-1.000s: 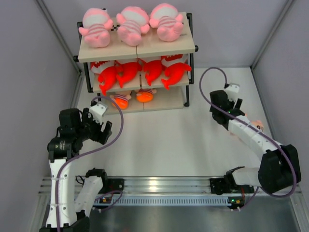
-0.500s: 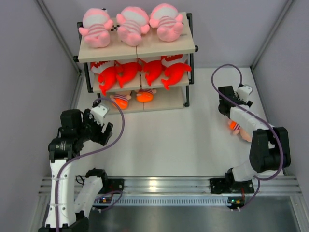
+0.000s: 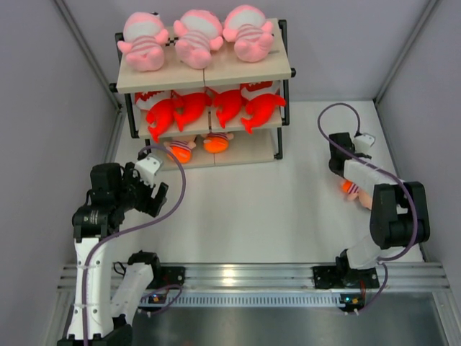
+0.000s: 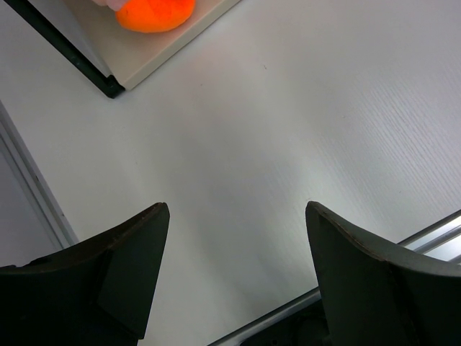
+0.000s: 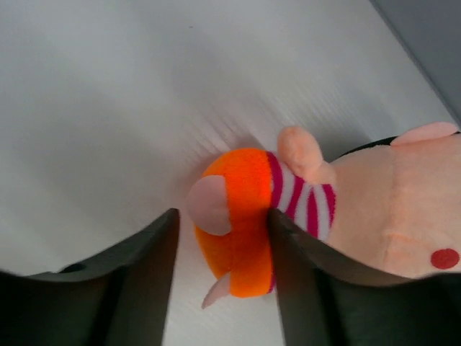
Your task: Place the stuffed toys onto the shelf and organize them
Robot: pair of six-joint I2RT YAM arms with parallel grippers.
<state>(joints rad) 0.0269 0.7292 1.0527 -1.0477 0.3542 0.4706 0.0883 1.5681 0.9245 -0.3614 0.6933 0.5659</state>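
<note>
The pick-up step was judged to be in hand. The soft plush boy doll in orange fleece shorts (image 5: 245, 216) lay on the smooth white desk (image 3: 252, 202), at its right side. It was straddled, not yet clamped, by the open jaws of the right gripper (image 5: 221, 216). The left gripper (image 4: 238, 209) was held open and empty. Closure on the compressible shorts was called for next, then transfer to the beige-board, black-framed shelf (image 3: 216, 72).

White matte surface (image 3: 252, 209), bounded left, right and behind by plain grey walls (image 3: 43, 86). Slim metal struts (image 3: 82, 47) run along the rear corners. An aluminium rail (image 3: 245, 271) spans the near edge.
</note>
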